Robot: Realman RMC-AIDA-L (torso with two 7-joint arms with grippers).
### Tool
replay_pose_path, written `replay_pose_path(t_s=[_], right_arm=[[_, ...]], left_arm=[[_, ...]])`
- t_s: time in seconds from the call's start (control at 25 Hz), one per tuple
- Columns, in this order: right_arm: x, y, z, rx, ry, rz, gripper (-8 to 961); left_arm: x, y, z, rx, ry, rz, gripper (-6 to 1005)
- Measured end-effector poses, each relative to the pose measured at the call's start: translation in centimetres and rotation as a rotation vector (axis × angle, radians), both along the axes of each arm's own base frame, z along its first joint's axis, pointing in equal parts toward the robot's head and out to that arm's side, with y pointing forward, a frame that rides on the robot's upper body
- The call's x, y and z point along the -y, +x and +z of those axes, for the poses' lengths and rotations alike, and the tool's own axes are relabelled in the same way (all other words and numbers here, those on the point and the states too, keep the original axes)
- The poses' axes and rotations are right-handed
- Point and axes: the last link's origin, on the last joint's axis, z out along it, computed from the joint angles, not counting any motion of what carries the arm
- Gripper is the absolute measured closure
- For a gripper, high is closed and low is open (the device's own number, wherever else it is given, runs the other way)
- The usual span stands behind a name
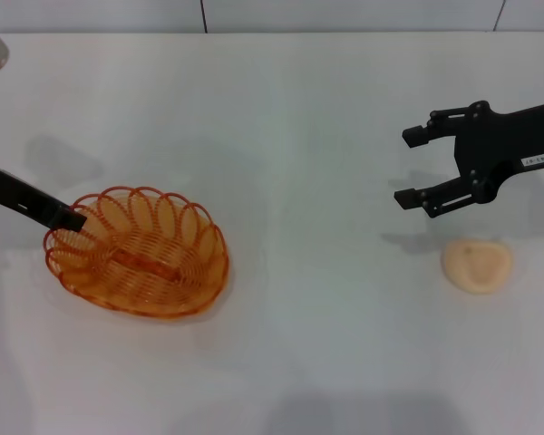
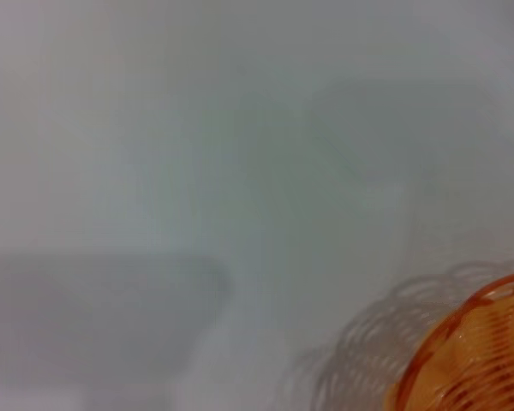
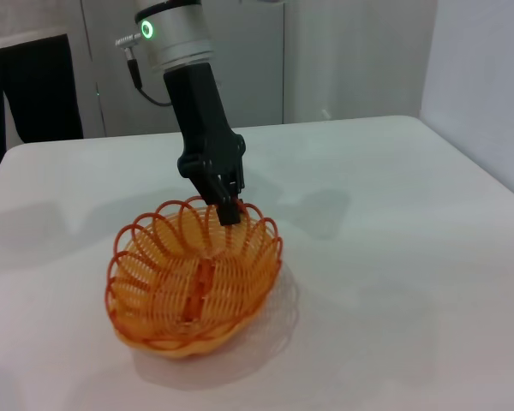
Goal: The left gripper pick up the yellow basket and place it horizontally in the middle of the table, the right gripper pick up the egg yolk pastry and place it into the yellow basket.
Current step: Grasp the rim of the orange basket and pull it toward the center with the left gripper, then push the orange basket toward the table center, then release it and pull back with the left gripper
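The yellow basket (image 1: 136,254) sits left of the table's middle, and its rim also shows in the left wrist view (image 2: 475,355). My left gripper (image 1: 68,217) is shut on the basket's rim at its far left side. The right wrist view shows the same grip (image 3: 229,204) on the basket (image 3: 193,282), with the gripped side a little raised. The egg yolk pastry (image 1: 477,265) lies on the white table (image 1: 308,317) at the right. My right gripper (image 1: 406,168) is open and empty. It hovers just behind and to the left of the pastry.
The table's far edge meets a wall (image 1: 254,14) at the top of the head view. In the right wrist view the table's corner and right edge (image 3: 463,163) show beyond the basket, with light grey panels behind.
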Motion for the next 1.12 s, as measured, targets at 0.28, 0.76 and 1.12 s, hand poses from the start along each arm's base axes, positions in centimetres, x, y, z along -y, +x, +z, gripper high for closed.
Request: replay_pose_path(t_s=[0.28, 0.76, 1.12], right_arm=[[0.0, 0.0, 0.0, 0.001, -0.001, -0.001, 83], [-0.2, -0.4, 0.4, -0.002, 0.019, 0.016, 83], [-0.3, -0.4, 0.3, 0.005, 0.026, 0.027, 83]], left_arm=[[-0.1, 0.6, 0.0, 0.050, 0.015, -0.015, 913], [-0.3, 3.0, 0.8, 0.224, 0.083, 0.092, 922], [-0.9, 5.9, -2.5, 0.323, 0.054, 0.261, 926]])
